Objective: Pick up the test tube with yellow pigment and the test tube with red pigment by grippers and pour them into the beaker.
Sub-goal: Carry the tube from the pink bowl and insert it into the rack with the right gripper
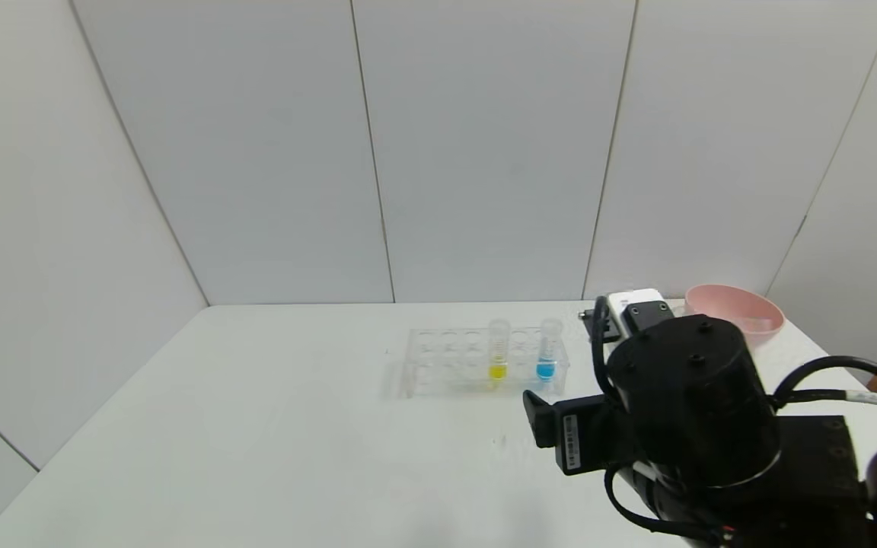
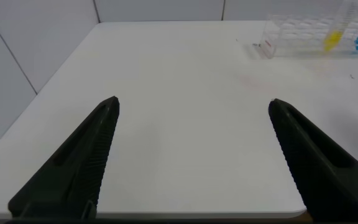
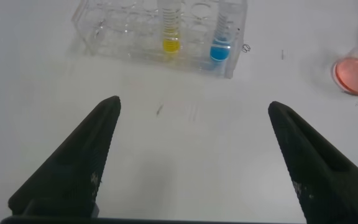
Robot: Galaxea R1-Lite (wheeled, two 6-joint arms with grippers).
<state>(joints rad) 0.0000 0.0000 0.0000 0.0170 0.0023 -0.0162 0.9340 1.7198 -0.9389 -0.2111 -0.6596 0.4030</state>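
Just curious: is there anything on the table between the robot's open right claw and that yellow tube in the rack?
No. The right wrist view shows only bare table between the right gripper and the test tube with yellow pigment.

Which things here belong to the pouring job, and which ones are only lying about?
For the job:
- yellow test tube, standing upright
- beaker, reddish liquid inside
- right claw, open, facing the tubes
- left claw, open, farther off
- red test tube: not seen

Lying about:
- blue test tube
- clear rack holding both tubes
- pink bowl
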